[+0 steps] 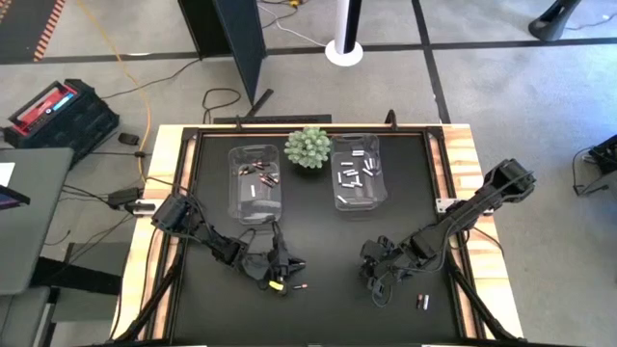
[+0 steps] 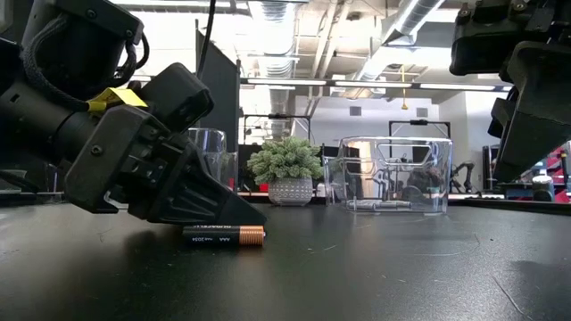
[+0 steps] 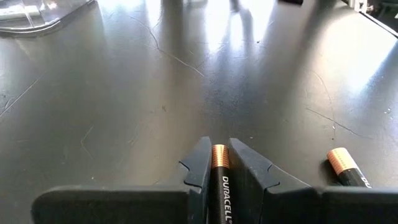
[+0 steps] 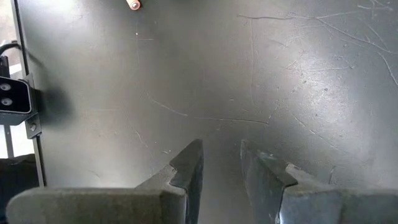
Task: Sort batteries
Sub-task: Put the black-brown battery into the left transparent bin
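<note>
While our left gripper [image 3: 221,163] is clamped on a copper-tipped battery [image 3: 221,180] near the counter's front edge, right gripper [image 4: 221,163] half-open and empty, we next lift it toward its bin [image 1: 256,181].

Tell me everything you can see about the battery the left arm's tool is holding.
The held battery is a small cylindrical cell, black-bodied with a copper-coloured end band and white Duracell lettering, metal-looking at the end. It lies lengthwise between the two dark fingers of the left tool, which is shut on it, copper end pointing forward past the fingertips. It sits low over the black table; whether it touches the surface cannot be told. A second, similar battery lies loose on the table just beside it, apart from the fingers.
</note>
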